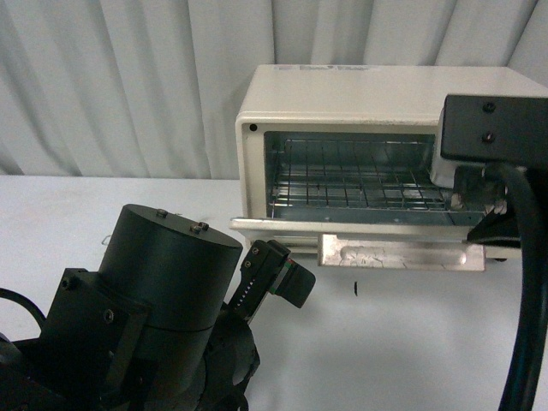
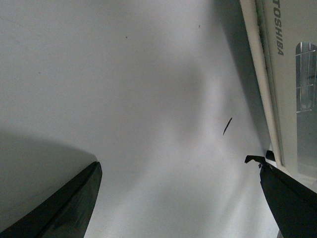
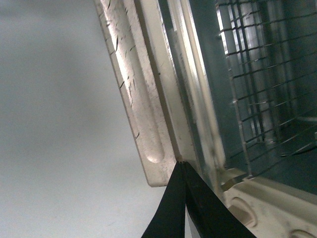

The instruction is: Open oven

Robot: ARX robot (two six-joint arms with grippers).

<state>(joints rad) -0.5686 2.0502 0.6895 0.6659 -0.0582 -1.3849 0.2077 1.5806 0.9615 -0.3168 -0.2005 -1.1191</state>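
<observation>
Our right fingers (image 3: 171,208) are pressed together into one black wedge with nothing visible between them. Their tip touches the corner where the beige bar handle (image 3: 133,99) ends against the edge of the dropped glass-windowed door (image 3: 163,99). Our left fingers (image 2: 69,208) are spread wide, with only bare white table (image 2: 124,99) between them. One of them sits just beside the door's edge, though we cannot tell whether it touches.

The small cream-white boxy toaster oven (image 1: 342,94) stands on the table toward the far right, in front of a pale pleated curtain (image 1: 128,86). Its door lies folded down flat, with the handle forming the edge nearest us, and the wire rack (image 1: 360,180) is exposed in the open cavity. To the left of the oven and in front of the handle the table is open, marked only by a short dark streak (image 1: 354,288).

The front view takes in most of the oven, but our right arm (image 1: 492,128) covers its right end. Only the right wrist view shows the contact at the handle's corner. Only the left wrist view shows the TOSHIBA lettering (image 2: 278,29) on the door and the spread of the left fingers.
</observation>
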